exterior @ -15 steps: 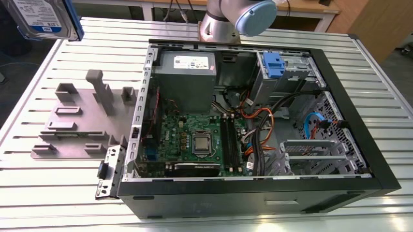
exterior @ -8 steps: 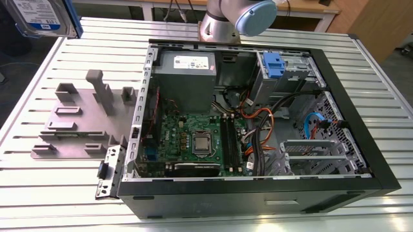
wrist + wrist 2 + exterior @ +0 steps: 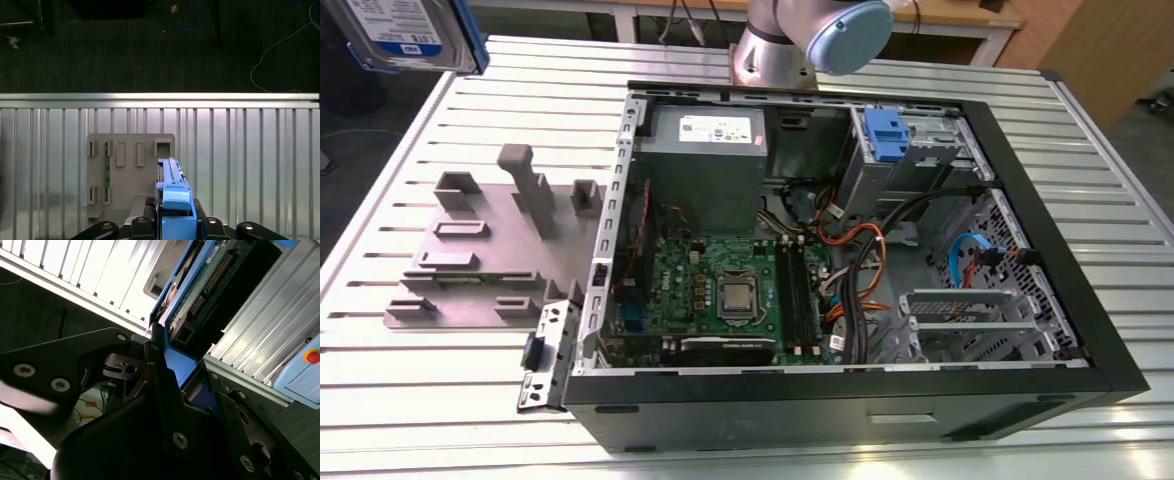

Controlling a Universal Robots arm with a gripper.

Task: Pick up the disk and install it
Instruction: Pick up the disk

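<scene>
The disk (image 3: 407, 35), silver with a white-and-blue label in a blue carrier frame, hangs in the air at the exterior view's far upper left, above the table's corner. In the first wrist view the disk (image 3: 175, 200) stands on edge between my gripper (image 3: 175, 225), which is shut on it, above the grey holder (image 3: 130, 170). In the second wrist view the disk (image 3: 200, 285) shows its circuit board and connectors, with the black fingers (image 3: 160, 380) of my gripper (image 3: 192, 390) clamped on the blue carrier.
An open black computer case (image 3: 1067, 290) lies on the slatted metal table (image 3: 427, 400), with a motherboard, a grey power supply box (image 3: 703, 150) and a drive bay holding a blue part (image 3: 887, 135). The grey holder (image 3: 480, 240) sits beside the case. The arm's base (image 3: 801, 40) stands behind it.
</scene>
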